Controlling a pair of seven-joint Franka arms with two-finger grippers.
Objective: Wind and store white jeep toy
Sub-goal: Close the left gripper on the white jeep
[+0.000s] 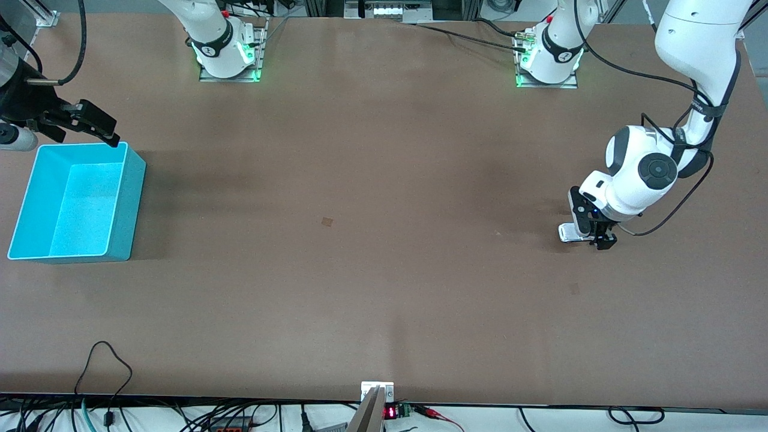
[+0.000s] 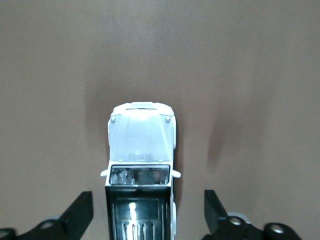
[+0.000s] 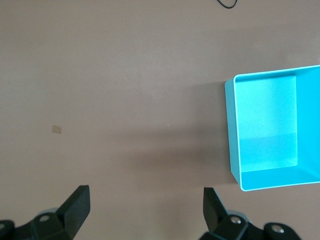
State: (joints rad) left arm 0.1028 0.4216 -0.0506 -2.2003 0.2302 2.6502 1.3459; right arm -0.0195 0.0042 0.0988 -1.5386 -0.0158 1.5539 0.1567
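Currently the cyan bin (image 1: 75,204) sits at the right arm's end of the brown worktop (image 1: 372,240), nothing inside it. White jeep toy (image 2: 141,170) stands on its wheels at the left arm's end, well apart from the bin. Left claw (image 1: 587,237) is down at the worktop, straddling the jeep's black roof, fingers (image 2: 80,212) spread with gaps on both sides, gripping nothing. Right claw (image 1: 90,123) hangs over the worktop just beside the bin's rim, fingers wide, empty. No readable writing on jeep or bin.
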